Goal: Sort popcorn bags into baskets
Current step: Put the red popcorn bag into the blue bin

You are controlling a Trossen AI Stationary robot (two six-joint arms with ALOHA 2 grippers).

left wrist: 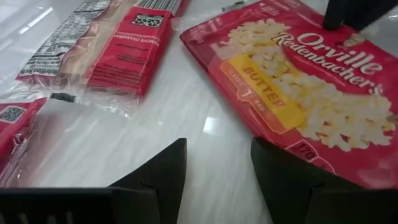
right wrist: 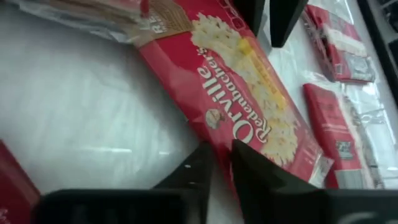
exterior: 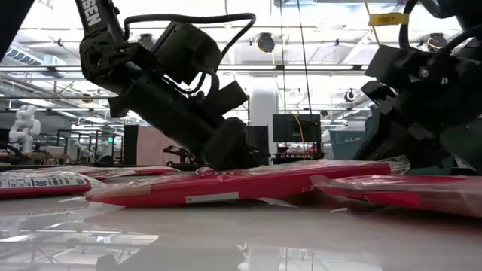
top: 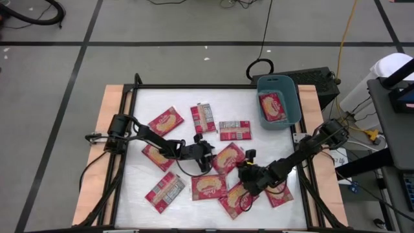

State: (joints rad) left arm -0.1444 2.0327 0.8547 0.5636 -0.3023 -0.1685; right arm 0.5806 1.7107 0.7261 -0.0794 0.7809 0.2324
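Observation:
Several red popcorn bags lie scattered on the white table. One of them [top: 228,157] [right wrist: 249,81] lies face up between my two grippers. My right gripper [top: 246,160] [right wrist: 221,160] is down at its near edge, fingers pinched together on that edge. My left gripper [top: 206,153] [left wrist: 214,163] rests open low over the table at the bag's other side, with nothing between its fingers and the bag [left wrist: 298,93] just beyond them. The teal basket [top: 295,97] stands at the back right with one bag [top: 273,107] in it.
Other bags lie at the back [top: 166,121] [top: 203,118] [top: 234,130] and along the front [top: 165,192] [top: 209,186] [top: 278,194]. A black frame edges the table [top: 129,168]. Bare white surface shows on the far left and back centre.

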